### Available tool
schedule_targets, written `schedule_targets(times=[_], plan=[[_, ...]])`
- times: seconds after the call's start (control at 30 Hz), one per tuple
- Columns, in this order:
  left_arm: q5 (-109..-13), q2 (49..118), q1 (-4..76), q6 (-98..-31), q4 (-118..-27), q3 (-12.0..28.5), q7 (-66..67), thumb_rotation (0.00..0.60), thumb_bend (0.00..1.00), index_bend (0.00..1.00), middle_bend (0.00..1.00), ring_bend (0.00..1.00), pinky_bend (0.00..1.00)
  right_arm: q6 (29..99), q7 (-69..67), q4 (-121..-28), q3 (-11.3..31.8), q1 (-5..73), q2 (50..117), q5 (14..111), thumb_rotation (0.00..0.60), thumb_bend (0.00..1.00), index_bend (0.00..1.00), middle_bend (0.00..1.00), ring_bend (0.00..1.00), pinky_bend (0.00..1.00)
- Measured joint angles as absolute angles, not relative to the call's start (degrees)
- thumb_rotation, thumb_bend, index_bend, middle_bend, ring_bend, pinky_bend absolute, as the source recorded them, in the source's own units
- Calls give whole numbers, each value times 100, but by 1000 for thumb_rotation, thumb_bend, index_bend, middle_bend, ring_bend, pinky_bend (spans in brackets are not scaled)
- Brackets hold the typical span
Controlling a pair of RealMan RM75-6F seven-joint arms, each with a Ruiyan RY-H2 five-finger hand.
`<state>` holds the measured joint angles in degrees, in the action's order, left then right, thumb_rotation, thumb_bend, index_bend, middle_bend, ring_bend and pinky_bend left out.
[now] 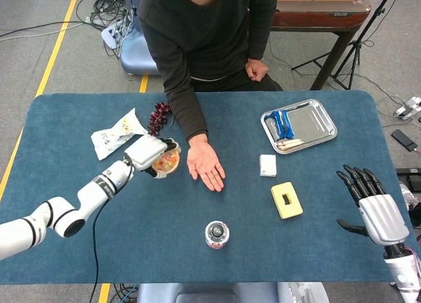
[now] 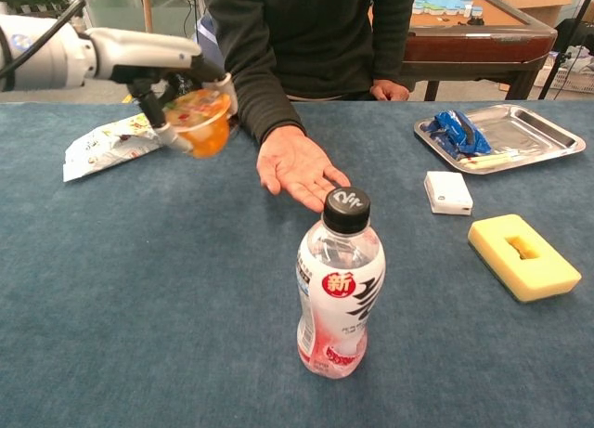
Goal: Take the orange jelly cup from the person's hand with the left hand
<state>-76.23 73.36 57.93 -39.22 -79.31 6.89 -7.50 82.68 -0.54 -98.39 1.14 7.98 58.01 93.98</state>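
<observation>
Grey fingers (image 2: 170, 136) of left hand (image 1: 146, 152) wrapped around jelly cup (image 2: 198, 122), held tilted above table (image 1: 66, 125), well clear of person's empty palm (image 1: 205, 165). Right hand (image 1: 368, 201) idle, fingers spread, holding nothing.

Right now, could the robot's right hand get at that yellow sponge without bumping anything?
Probably yes. The right hand is open and holds nothing, and only bare table lies between it and the yellow sponge. The white box sits beyond it.
</observation>
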Motion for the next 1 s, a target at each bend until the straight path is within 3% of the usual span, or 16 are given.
schedule_targets(times=[0.23, 0.57, 0.77, 0.87, 1.0], plan=[[-7617, 7563, 5504, -3896, -7487, 351, -662, 600, 188, 378, 288, 375, 632, 8268, 41, -9925, 113, 835, 5815, 9473, 600, 61, 0, 10, 0, 57], [-7200, 8173, 5383, -3816, -7032, 306, 66, 600, 189, 301, 255, 360, 588, 8398, 16, -9933, 71, 733, 5757, 9453, 600, 61, 0, 10, 0, 57], [-6908, 8248, 5354, -3803, -7074, 351, 476, 600, 189, 34, 14, 83, 274, 8434, -54, -9865, 70, 706, 5768, 9426, 600, 61, 0, 10, 0, 57], [-6783, 8158, 5326, -3831, -7295, 390, 590, 600, 188, 0, 0, 6, 196, 8439, -88, -9837, 74, 711, 5786, 9436, 600, 61, 0, 10, 0, 58], [-6682, 7934, 5243, -3975, -7647, 444, 683, 600, 188, 0, 0, 1, 184, 8452, -135, -9795, 73, 712, 5797, 9453, 600, 61, 0, 10, 0, 57]])
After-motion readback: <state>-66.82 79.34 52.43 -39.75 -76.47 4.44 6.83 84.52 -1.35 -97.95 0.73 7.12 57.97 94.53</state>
